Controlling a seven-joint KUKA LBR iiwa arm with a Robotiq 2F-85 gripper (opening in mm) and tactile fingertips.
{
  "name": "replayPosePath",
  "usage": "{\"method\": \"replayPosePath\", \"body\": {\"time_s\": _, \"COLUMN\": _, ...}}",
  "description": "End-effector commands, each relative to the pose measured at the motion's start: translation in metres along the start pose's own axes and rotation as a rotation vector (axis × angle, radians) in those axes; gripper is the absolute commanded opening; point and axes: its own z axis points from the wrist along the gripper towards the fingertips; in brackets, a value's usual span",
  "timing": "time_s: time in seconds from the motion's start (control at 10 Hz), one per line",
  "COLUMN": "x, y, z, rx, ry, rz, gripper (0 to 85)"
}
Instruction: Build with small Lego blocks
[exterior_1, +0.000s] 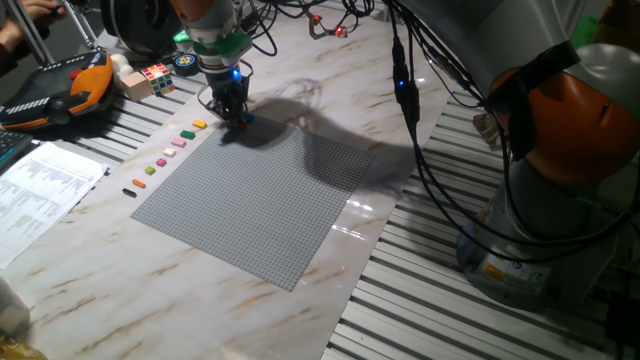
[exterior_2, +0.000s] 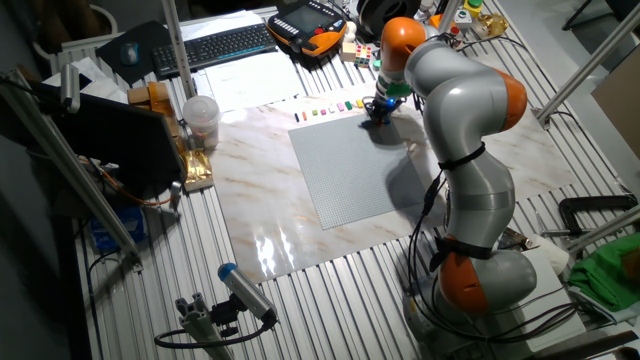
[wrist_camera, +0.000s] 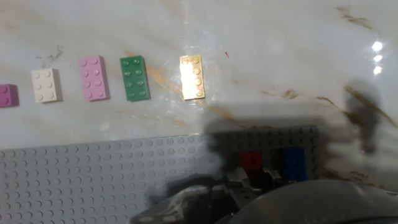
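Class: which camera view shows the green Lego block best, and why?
The hand view: the green block fills enough of the frame to count its studs, between a pink block and a yellow block. One fixed view shows it as a tiny speck; in the other it is barely distinguishable.

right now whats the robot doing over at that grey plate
The KUKA arm has its hand down at the far corner of the grey studded baseplate, where a red brick and a blue brick sit side by side. Whether its fingers are gripping either one is hidden. More loose bricks wait in a row on the marble beside the plate, among them yellow, green and pink.
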Motion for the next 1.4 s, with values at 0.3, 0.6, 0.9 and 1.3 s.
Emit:
{"method": "replayPosePath", "body": {"time_s": 0.3, "x": 0.0000, "y": 0.0009, "z": 0.0006, "rx": -0.004, "ry": -0.002, "rz": -0.009, "gripper": 0.7}}
{"method": "replayPosePath", "body": {"time_s": 0.6, "x": 0.0011, "y": 0.0015, "z": 0.0003, "rx": -0.009, "ry": -0.002, "rz": -0.014, "gripper": 0.7}}
{"method": "replayPosePath", "body": {"time_s": 0.9, "x": 0.0017, "y": 0.0014, "z": -0.0001, "rx": -0.009, "ry": 0.000, "rz": -0.026, "gripper": 0.7}}
{"method": "replayPosePath", "body": {"time_s": 1.3, "x": 0.0019, "y": 0.0013, "z": -0.0006, "rx": -0.004, "ry": -0.001, "rz": -0.043, "gripper": 0.7}}
